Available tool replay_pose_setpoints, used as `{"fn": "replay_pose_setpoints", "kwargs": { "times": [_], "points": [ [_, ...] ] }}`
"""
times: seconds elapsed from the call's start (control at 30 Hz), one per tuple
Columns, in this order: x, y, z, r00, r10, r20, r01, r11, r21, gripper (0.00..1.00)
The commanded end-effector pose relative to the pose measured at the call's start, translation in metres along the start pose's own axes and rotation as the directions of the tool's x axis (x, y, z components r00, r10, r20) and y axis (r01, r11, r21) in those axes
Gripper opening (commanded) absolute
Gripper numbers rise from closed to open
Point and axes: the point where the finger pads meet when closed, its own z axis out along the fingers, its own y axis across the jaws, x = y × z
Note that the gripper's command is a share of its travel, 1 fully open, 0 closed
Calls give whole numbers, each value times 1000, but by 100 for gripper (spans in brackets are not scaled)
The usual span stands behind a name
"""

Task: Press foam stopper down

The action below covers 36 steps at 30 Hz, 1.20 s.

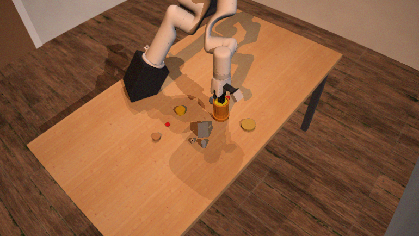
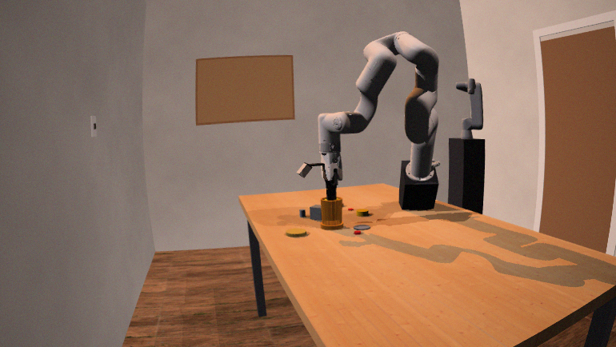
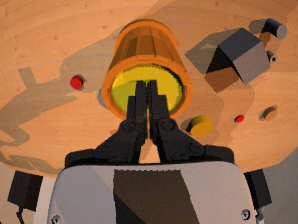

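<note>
An orange ribbed jar [image 1: 220,112] [image 2: 331,214] [image 3: 143,43] stands upright on the table [image 1: 117,181]. The yellow foam stopper [image 1: 217,102] [image 3: 124,90] sits inside the jar's mouth, ringed by the orange rim. In the exterior view none of it shows above the rim. My gripper [image 1: 220,99] [image 2: 330,196] [image 3: 147,93] is shut and empty. It points straight down and its closed fingertips rest on the middle of the stopper. Nothing else lies on the stopper.
A grey cube [image 1: 204,129] [image 2: 315,212] [image 3: 240,56] stands close to the jar, with a small grey cylinder [image 1: 204,143] [image 3: 273,28] beyond it. A flat yellow disc [image 1: 248,124] [image 2: 296,233], a yellow puck [image 1: 180,110] [image 2: 362,212], a red ball [image 1: 167,124], a tan stub [image 1: 155,136] and the arm's black base [image 1: 143,77] are nearby.
</note>
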Motion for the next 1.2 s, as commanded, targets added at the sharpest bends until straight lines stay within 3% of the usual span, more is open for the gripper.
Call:
{"fn": "replay_pose_setpoints", "kwargs": {
  "times": [0.0,0.7,1.17],
  "points": [
    [1,1,-1,1000,1,-3,-1,1000,-1,0],
    [1,1,-6,1000,1,-3,-1,1000,-1,0],
    [1,1,-44,1000,1,-3,-1,1000,-1,0]
  ]
}}
